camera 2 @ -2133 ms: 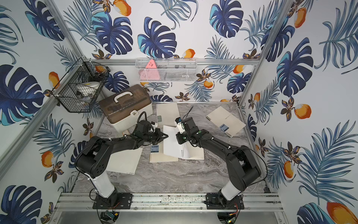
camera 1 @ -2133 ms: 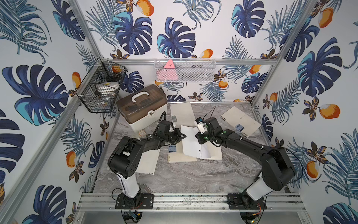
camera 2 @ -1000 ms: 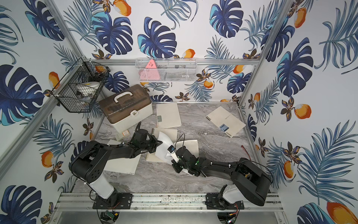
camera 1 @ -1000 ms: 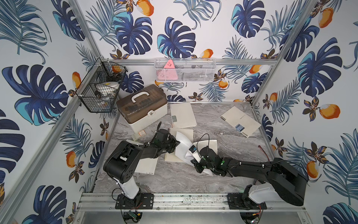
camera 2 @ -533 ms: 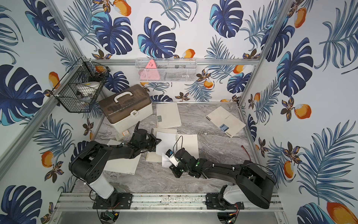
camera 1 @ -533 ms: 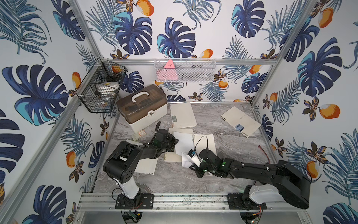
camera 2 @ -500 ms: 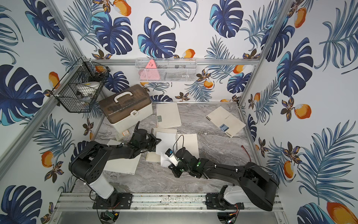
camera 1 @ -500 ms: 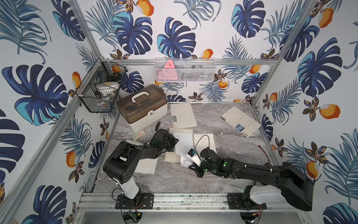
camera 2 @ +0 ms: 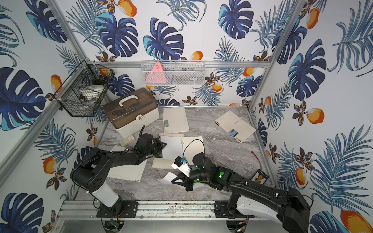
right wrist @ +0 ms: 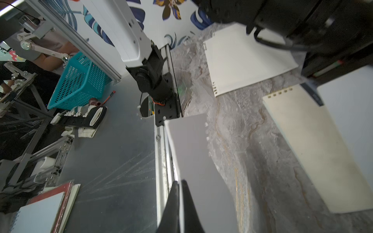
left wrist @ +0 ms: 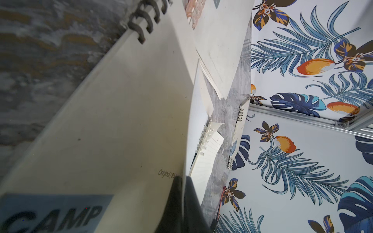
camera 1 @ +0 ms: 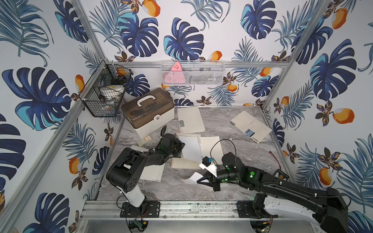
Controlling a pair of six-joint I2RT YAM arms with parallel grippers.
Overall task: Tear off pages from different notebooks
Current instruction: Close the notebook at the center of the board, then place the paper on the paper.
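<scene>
On grey marbled tabletop [camera 1: 219, 121], between leaf-print walls [camera 1: 222, 30], notebooks [camera 1: 251, 126]

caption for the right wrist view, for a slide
Right gripper shut on a torn page, punched edge free; another loose page lies on the marble table beyond.

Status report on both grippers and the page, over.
Left gripper shut on white page of open notebook. Right gripper shut on torn page, off the notebook. Another loose page lies by left arm.
</scene>
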